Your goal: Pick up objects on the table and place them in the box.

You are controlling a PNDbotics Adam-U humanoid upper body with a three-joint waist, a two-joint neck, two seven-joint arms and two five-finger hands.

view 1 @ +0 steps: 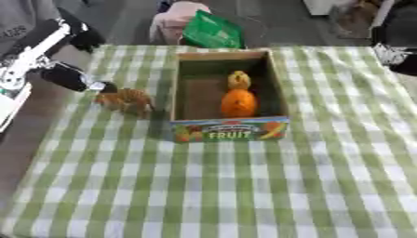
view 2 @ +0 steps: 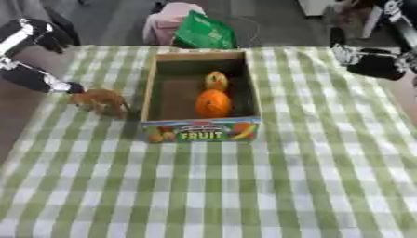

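two fruits (view 1: 238, 102) lay in our box (view 1: 230, 128). our left hand (view 1: 75, 78) was at a brown toy animal (view 1: 124, 100) beside it; grip unclear. our right hand (view 2: 371, 62) hovered far right, fingers unclear.

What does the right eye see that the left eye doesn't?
Only the right eye view shows the right hand well, hovering past the box's right side; the left eye view catches just a dark bit at its edge. Only the left eye view shows more of the white left arm. Both share the fruit box with an orange and a yellow fruit inside, and the left hand by the brown toy on the checked cloth.
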